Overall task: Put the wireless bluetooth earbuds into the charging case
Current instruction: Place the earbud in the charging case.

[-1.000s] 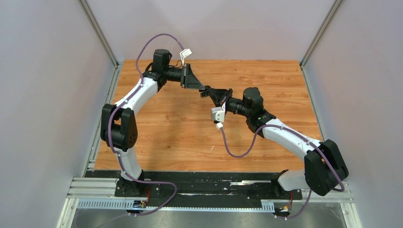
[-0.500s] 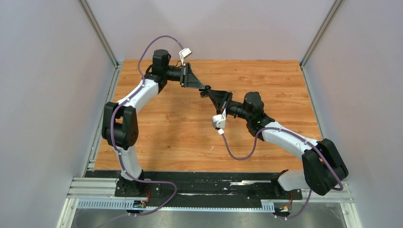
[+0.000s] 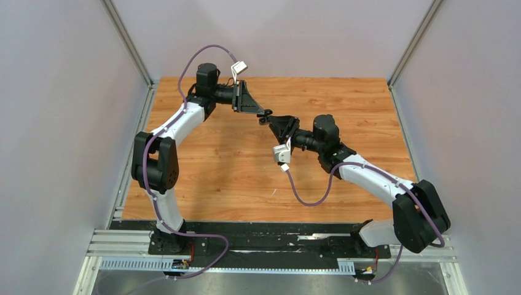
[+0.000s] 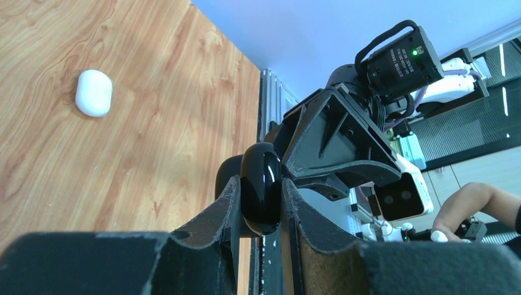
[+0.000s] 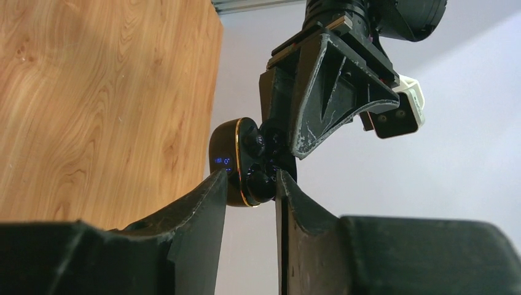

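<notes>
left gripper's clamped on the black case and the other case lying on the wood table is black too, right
Not quite: what lies on the wood table is a white case, not a black one, as the left wrist view shows. The rest holds: the left gripper is clamped on the black case.

Both arms reach inward, tips meeting mid-air. Left gripper (image 4: 259, 184) clamped on black charging case (image 4: 263, 166). Right gripper (image 5: 250, 178): jaws parted.

The charging case (image 4: 261, 184) sits between the left fingers (image 4: 212, 218), over the table (image 4: 153, 123).
</notes>
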